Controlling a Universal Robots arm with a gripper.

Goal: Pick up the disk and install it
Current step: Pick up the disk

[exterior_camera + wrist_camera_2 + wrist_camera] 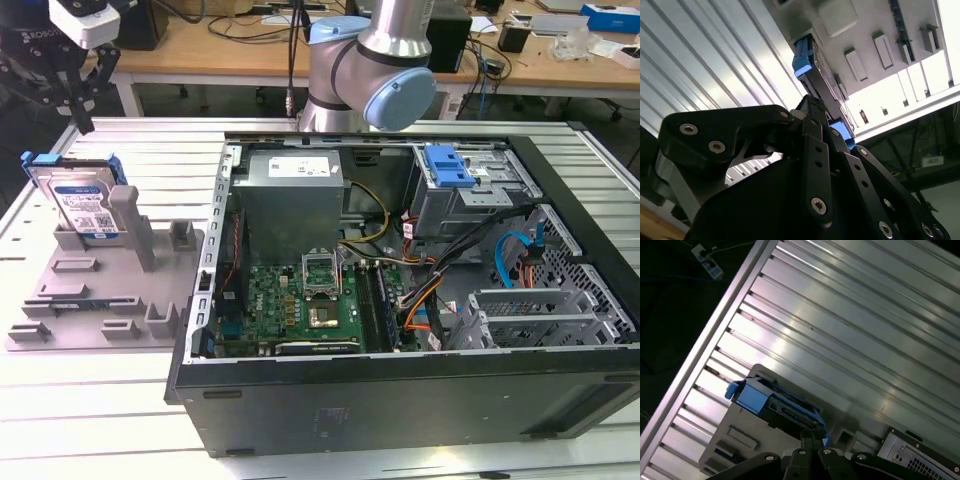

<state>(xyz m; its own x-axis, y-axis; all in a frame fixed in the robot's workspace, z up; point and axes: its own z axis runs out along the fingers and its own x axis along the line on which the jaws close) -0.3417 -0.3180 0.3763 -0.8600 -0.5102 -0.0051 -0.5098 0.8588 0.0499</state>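
My end effector hangs above the grey holder, over the corner of it that lies farthest back in the exterior view. It is drawn together and pinches nothing. The disk stands upright on edge in a slot of that holder, its blue-and-white label facing outward and its blue frame showing at both upper corners. It sits just beside the holder's tall grey post. I am clear of the disk, with open space between its top edge and me. In the second wrist view my end effector points down at the disk, which I see edge-on as a narrow dark strip with blue at each end. The holder's pale plate spreads around its foot. In the first wrist view my end effector lines up with the lower right end of the disk, which rises from the holder. The holder lies flat on the ribbed aluminium bench. Just beside the holder, on the exterior view's right, the open computer case lies on its side, and its near wall almost touches the holder's edge. Inside it I can see the green motherboard, the grey power supply and, farther from the holder, a drive bay with a blue tab. My arm rises behind the case.
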